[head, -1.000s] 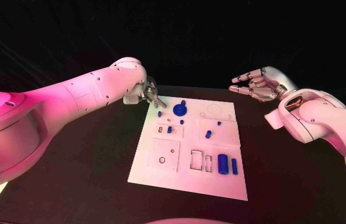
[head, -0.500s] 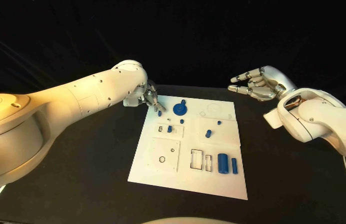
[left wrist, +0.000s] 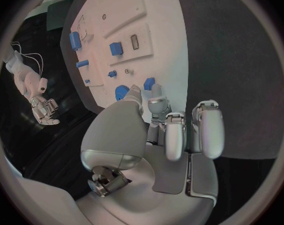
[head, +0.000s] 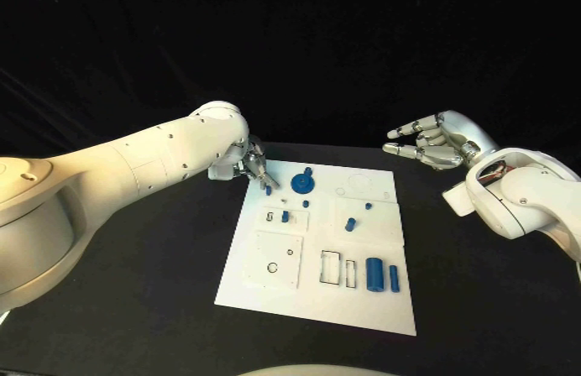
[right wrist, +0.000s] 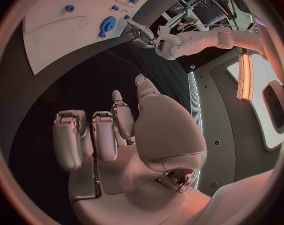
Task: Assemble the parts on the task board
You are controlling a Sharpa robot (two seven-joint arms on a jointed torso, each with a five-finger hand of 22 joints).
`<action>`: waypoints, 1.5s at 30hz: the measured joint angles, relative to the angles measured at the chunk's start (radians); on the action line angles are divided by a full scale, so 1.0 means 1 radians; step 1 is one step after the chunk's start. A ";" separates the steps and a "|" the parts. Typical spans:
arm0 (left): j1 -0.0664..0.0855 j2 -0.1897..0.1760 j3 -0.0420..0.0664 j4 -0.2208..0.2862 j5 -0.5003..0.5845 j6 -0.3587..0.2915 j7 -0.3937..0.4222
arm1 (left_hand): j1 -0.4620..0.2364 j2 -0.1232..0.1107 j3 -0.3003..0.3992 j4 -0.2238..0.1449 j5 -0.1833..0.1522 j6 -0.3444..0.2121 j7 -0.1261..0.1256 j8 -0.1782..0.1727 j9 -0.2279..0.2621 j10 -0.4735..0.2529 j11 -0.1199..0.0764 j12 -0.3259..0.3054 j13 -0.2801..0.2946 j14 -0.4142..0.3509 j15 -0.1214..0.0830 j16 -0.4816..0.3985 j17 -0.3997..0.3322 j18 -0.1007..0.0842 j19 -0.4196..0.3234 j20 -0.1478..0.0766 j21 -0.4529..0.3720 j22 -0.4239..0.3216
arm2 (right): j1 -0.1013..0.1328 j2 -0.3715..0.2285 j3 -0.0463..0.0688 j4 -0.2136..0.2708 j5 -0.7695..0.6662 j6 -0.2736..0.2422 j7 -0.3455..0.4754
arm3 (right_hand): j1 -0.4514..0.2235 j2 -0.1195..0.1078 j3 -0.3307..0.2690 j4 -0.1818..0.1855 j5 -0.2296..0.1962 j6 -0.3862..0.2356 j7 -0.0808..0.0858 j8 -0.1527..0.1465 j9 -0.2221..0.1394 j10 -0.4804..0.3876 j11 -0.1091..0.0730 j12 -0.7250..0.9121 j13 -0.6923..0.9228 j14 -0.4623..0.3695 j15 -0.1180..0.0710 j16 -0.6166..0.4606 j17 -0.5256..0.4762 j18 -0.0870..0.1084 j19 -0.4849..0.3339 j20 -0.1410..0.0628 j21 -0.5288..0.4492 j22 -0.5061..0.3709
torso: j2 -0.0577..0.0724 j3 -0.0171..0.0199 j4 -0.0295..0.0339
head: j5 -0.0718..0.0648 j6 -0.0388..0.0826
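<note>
The white task board [head: 317,305] lies in the middle of the black table. On it are a blue gear [head: 303,177], small blue pegs [head: 285,217] [head: 350,224] and two blue cylinders [head: 374,274] side by side near the front. My left hand [head: 252,166] hangs over the board's far left corner. Its thumb and one finger [left wrist: 156,101] reach down on either side of a small blue peg [head: 268,190] [left wrist: 149,83], with no plain grip on it. My right hand [head: 432,145] floats past the far right corner, its fingers loosely bent and holding nothing.
Outlined slots [head: 331,268] and a round hole [head: 271,268] mark the board's front half. Black table [head: 145,309] surrounds the board on all sides. In the right wrist view the board [right wrist: 48,30] and my left arm [right wrist: 185,39] lie far off.
My left hand's fingertips have shifted slightly toward the small blue peg. The peg, the other parts and my right hand have stayed put.
</note>
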 measured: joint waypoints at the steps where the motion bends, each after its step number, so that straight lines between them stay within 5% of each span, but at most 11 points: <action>1: 0.000 0.000 0.000 0.000 0.001 0.001 0.000 | 0.004 0.004 0.002 -0.002 0.000 0.000 0.000 0.000 0.000 0.000 0.000 0.000 0.000 0.000 0.000 0.000 0.000 0.000 0.000 0.000 0.000 0.000 | 0.000 0.000 0.000 0.000 0.000 0.000 0.000 | 0.000 0.000 0.000 0.000 0.000 0.000 0.000 0.000 0.000 0.000 0.000 0.000 0.000 0.000 0.000 0.000 0.000 0.000 0.000 0.000 0.000 0.000 | 0.000 0.0000 0.0000 | 0.000 0.000; 8: -0.001 0.002 0.000 0.003 0.005 0.002 0.000 | 0.039 0.021 0.017 -0.013 0.000 0.003 -0.003 0.000 0.000 0.000 0.000 0.000 -0.004 0.000 0.000 0.000 0.000 0.000 -0.004 -0.003 0.000 0.000 | 0.000 -0.001 0.000 0.000 0.000 0.000 0.000 | 0.000 0.000 0.000 0.000 0.000 0.000 0.000 0.000 0.000 0.000 0.000 0.000 0.000 0.000 0.000 0.000 0.000 0.000 0.000 0.000 0.000 0.000 | 0.000 0.0000 -0.0004 | -0.001 0.001; 45: 0.000 0.016 -0.005 -0.016 0.014 0.017 -0.014 | 0.150 0.025 0.116 -0.052 0.005 0.000 -0.007 -0.005 -0.003 0.000 0.000 -0.009 -0.016 0.000 -0.007 0.000 0.000 0.000 0.000 -0.007 0.000 0.000 | 0.000 -0.003 0.000 0.002 0.000 0.002 0.000 | 0.000 0.000 0.000 0.000 0.004 0.000 0.000 0.000 0.000 0.000 0.000 0.000 0.000 0.000 0.000 0.000 0.000 0.000 0.000 0.000 0.000 -0.001 | 0.001 -0.0002 -0.0004 | -0.001 -0.006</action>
